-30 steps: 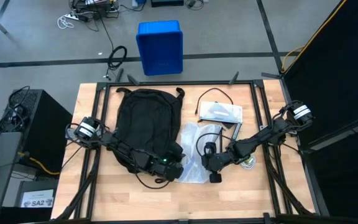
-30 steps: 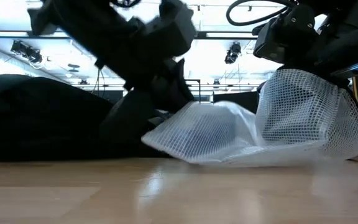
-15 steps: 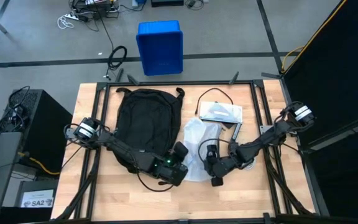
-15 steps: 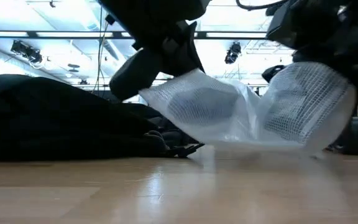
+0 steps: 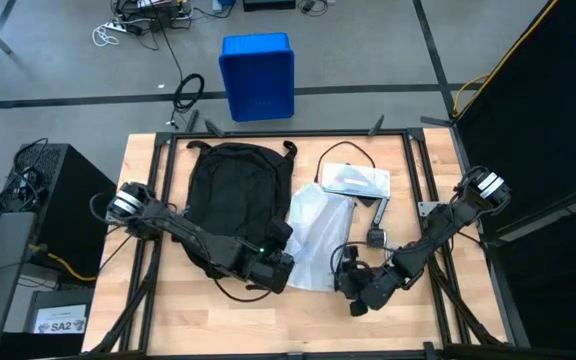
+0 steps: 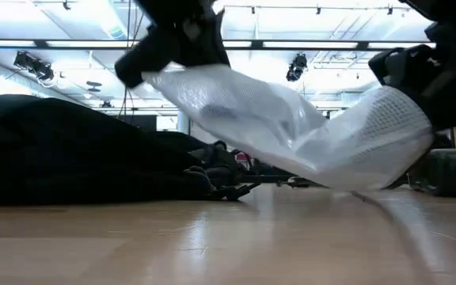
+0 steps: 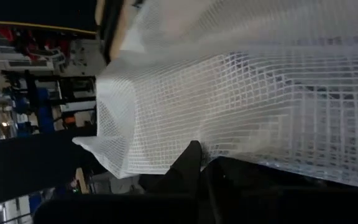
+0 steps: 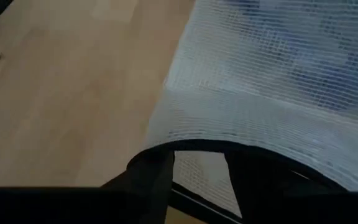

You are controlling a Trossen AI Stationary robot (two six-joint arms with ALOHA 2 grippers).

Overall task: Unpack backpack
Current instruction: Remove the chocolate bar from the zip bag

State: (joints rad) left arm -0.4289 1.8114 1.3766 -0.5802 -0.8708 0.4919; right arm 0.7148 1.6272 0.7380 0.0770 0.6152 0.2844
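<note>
The black backpack lies flat on the table's left half, its top toward the far edge; the low view shows it as a dark mound. Beside it a white mesh bag hangs between my two grippers. My left gripper is at the backpack's near right corner, shut on the bag. My right gripper stands at the bag's near right end with its fingers apart. My left gripper pinches an edge of the mesh bag between its two fingers, slanting down from the table's left. That end is held up high, clear of the table, and the mesh runs slack from it. My right gripper has the bag's other end lying across its parted fingers. That end stays raised off the table. Whether the fingers still grip the mesh, I cannot tell.
A second white pouch with a dark cable lies on the table at the far right. A small grey thing lies near the right arm. A blue bin stands on the floor beyond the far edge. Bare wood runs along the near edge.
My left gripper has risen, keeping its hold, and lifted its end of the mesh bag well clear of the table. My right gripper has swung toward the near edge. The bag, which sagged onto the table, now hangs stretched out between the two.
</note>
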